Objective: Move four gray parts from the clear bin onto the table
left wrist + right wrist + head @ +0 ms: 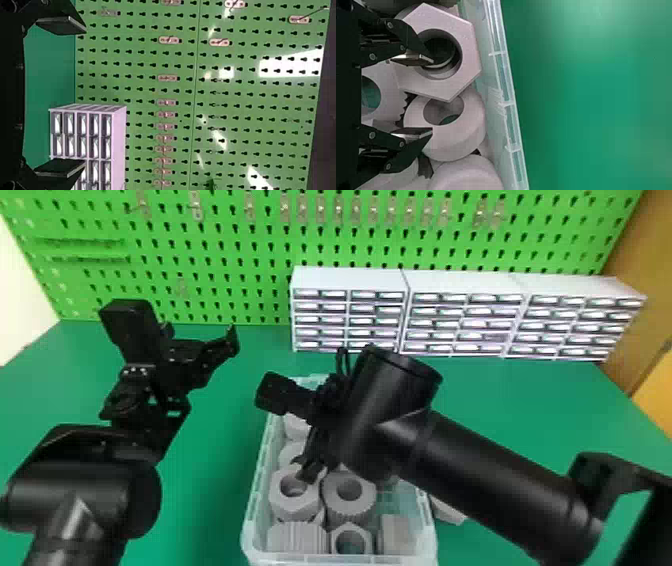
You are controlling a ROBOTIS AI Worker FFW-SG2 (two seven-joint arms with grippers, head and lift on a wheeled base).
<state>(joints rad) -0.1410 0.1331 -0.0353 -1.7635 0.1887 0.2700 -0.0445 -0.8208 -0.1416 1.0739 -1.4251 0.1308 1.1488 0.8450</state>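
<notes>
The clear bin (252, 510) holds several gray parts. My right gripper (310, 470) is low over its left side, by a hexagonal gray part (305, 507) with a round hole; a toothed gray part (367, 495) sits beside that. In the right wrist view my right gripper (421, 97) stands open, one finger over the hexagonal part (468, 47), the other over the edge of a gray ring (472, 118); nothing is clamped. Left of the bin, my left gripper (232, 340) is parked above the table; in the left wrist view the left gripper (73, 97) is open, holding nothing.
White drawer cabinets (350, 280) stand at the back against a green pegboard (240, 255). A gray part (450, 512) lies outside the bin at its right, partly behind my right forearm. Green table (215, 470) stretches between the left arm and the bin.
</notes>
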